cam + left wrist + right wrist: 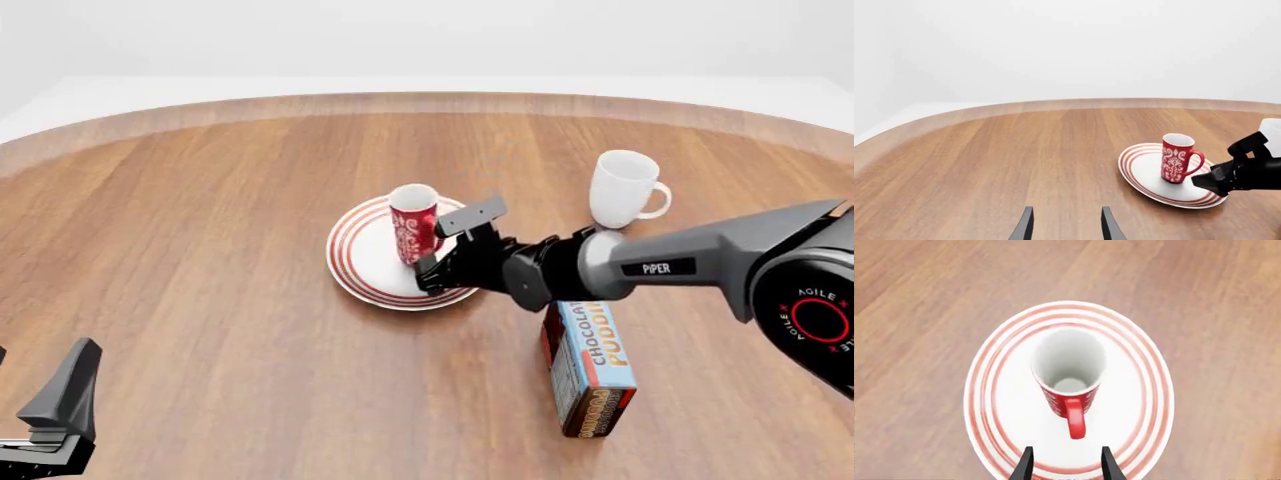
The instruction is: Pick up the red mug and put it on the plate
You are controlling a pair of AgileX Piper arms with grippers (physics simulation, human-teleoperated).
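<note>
Front overview; wrists sharing plate [1147,390]

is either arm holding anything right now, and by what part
Nothing is held. The red mug stands free on the plate; the right gripper is open near its handle, and the left gripper is open and empty.

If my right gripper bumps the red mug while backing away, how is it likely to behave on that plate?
The red mug is tall and narrow, so a knock near its rim would probably tip rather than slide it. It looks like rigid glazed ceramic standing on the smooth plate, so a low nudge may skate it. The handle faces the open right gripper, likely the first thing to catch.
</note>
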